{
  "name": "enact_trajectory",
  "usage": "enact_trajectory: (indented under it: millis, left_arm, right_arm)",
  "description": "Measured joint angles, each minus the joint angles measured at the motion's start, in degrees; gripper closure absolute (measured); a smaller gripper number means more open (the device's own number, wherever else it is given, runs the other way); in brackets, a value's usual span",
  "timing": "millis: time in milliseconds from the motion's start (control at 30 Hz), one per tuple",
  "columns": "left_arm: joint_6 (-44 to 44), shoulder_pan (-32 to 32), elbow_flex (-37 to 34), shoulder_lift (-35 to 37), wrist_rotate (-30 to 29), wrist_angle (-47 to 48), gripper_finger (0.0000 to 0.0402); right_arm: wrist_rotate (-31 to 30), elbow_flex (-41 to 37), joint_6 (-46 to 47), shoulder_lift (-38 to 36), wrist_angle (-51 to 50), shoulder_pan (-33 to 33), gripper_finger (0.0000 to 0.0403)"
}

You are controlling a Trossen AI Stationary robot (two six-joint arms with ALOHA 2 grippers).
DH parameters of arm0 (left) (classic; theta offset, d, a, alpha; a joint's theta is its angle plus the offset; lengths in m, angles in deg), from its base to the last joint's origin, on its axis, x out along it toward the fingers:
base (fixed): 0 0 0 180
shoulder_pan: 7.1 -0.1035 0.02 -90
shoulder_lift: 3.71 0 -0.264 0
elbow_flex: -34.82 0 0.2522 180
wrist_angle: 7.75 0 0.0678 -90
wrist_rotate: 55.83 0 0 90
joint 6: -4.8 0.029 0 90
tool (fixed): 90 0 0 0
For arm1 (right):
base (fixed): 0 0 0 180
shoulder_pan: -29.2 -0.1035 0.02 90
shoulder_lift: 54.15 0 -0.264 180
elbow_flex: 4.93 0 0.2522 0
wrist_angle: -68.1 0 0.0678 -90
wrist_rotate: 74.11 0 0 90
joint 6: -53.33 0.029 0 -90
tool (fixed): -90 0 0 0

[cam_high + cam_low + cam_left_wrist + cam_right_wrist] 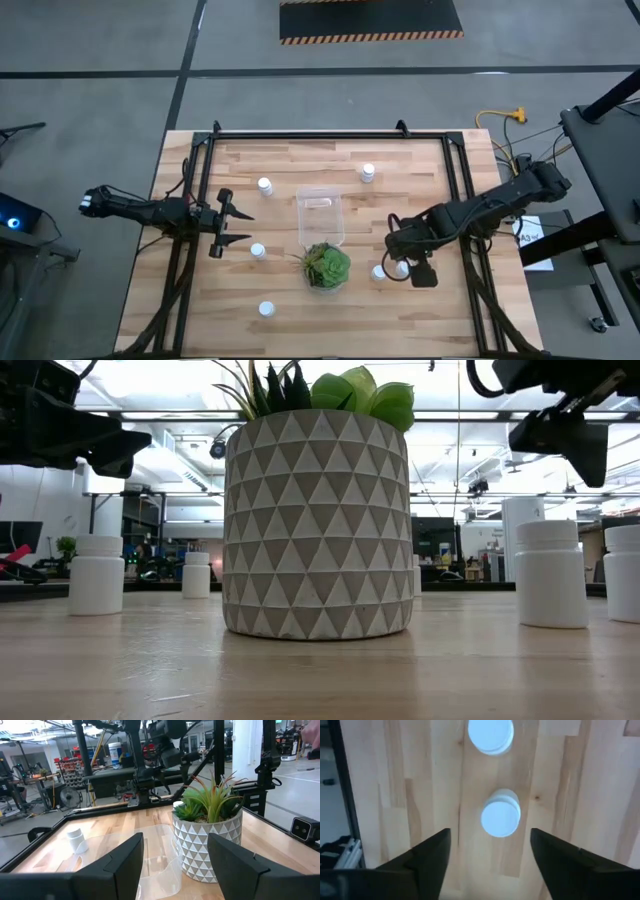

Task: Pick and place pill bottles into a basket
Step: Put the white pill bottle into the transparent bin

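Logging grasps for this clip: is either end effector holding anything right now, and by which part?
Nothing is held. The right end effector hangs open above two pill bottles near the plant; the left end effector is open and empty.

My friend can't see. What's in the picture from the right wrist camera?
The right claw hangs open, pointing down at two white pill bottles standing on the wooden table. The nearer bottle sits just ahead of the gap between its dark fingers.

potted plant point(326, 266) just beside basket point(320, 219), open tabletop point(420, 180) elsewhere
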Motion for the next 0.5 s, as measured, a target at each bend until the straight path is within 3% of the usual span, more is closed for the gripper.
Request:
enact_trajectory:
  millis: [200, 500]
  left_arm:
    - [0.01, 0.0, 0.0, -0.01, 0.0, 0.01, 0.0198]
    - [0.0, 0.0, -0.01, -0.01, 0.01, 0.01, 0.0198]
  right_arm:
    - [-0.63, -2.57, -0.96, 0.12, 1.05, 0.01, 0.0079]
    - [-0.64, -5.29, -1.27, 0.16, 4.71, 0.01, 0.006]
